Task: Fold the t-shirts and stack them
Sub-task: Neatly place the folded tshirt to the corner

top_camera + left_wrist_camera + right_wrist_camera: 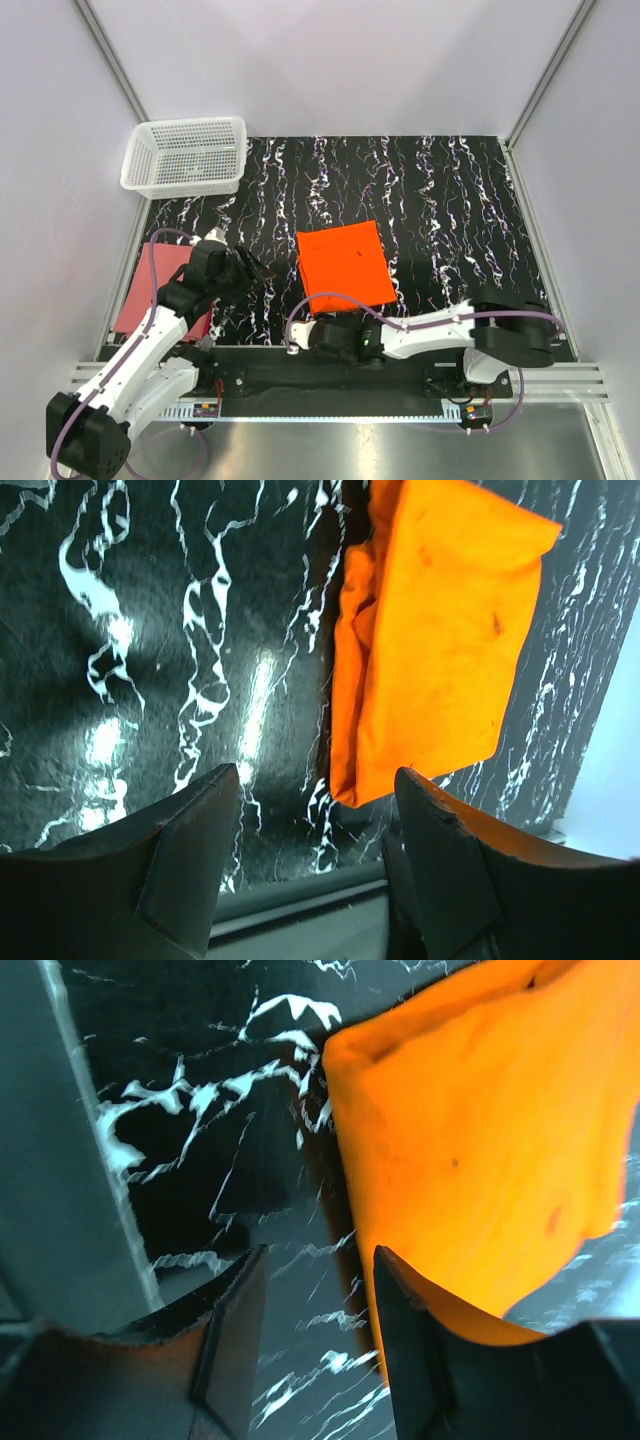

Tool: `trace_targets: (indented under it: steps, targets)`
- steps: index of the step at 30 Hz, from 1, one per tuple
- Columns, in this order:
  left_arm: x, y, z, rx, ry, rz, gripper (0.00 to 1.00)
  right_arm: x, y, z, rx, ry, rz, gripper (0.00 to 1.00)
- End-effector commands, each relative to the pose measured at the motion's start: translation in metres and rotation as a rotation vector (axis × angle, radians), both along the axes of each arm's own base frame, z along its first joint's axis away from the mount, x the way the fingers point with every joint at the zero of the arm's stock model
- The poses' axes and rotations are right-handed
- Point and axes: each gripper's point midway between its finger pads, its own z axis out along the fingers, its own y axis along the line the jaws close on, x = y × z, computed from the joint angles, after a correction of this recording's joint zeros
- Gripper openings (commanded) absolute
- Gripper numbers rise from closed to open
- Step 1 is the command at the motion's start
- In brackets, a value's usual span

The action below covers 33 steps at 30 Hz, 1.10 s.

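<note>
The bright orange t-shirt (345,265) lies folded into a neat rectangle in the middle of the black marbled table (450,200). The dusty pink-red t-shirt (145,290) lies flat at the left edge, partly under my left arm. My left gripper (260,270) hovers between the two shirts. In the left wrist view it (318,790) stands open and empty, with the orange t-shirt (440,630) ahead to the right. My right gripper (298,333) is low at the orange shirt's near left corner. Its jaws (315,1270) stand open, one finger at the edge of the shirt (480,1140).
A white plastic mesh basket (187,155) stands at the back left corner. The metal rail (330,375) holding the arm bases runs along the near edge. White walls close in the table on the left, right and back.
</note>
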Motion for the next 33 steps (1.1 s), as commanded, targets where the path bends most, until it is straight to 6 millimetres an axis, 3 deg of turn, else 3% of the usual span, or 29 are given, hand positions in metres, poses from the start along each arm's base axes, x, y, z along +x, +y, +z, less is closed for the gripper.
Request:
trace_targets:
  steps: [1, 4, 8, 10, 13, 17, 19, 21, 29, 33]
  targets:
    - [-0.005, -0.01, 0.003, -0.073, 0.045, -0.02, 0.68, 0.022, 0.025, 0.017, 0.017, -0.209, 0.044, 0.53]
    - [-0.004, -0.007, -0.001, -0.068, 0.049, -0.01, 0.69, 0.025, 0.039, 0.011, 0.029, -0.228, 0.06, 0.55]
    - [-0.005, -0.005, -0.007, -0.097, 0.064, 0.007, 0.78, 0.024, 0.048, -0.001, 0.028, -0.225, 0.092, 0.57]
    - [-0.006, -0.007, -0.008, -0.14, 0.085, 0.013, 0.81, 0.023, 0.047, -0.01, 0.008, -0.216, 0.106, 0.49]
    - [-0.003, -0.014, -0.013, -0.202, 0.11, -0.001, 0.9, 0.025, 0.043, -0.016, -0.004, -0.232, 0.085, 0.18]
    - [0.008, -0.03, -0.009, -0.297, 0.088, -0.067, 0.97, 0.029, 0.039, -0.018, 0.012, -0.238, 0.066, 0.15]
    - [0.014, -0.04, -0.007, -0.347, 0.095, -0.096, 0.98, 0.032, 0.039, -0.015, 0.036, -0.224, 0.055, 0.11]
    - [0.018, -0.045, -0.009, -0.378, 0.103, -0.107, 0.99, 0.033, 0.04, -0.01, 0.062, -0.212, 0.054, 0.0]
    - [0.042, -0.07, -0.002, -0.525, 0.068, -0.143, 0.99, 0.04, 0.033, 0.034, 0.191, -0.158, 0.068, 0.0]
    - [0.044, -0.083, -0.018, -0.565, 0.126, -0.133, 0.99, 0.042, 0.031, 0.054, 0.247, -0.153, 0.082, 0.0]
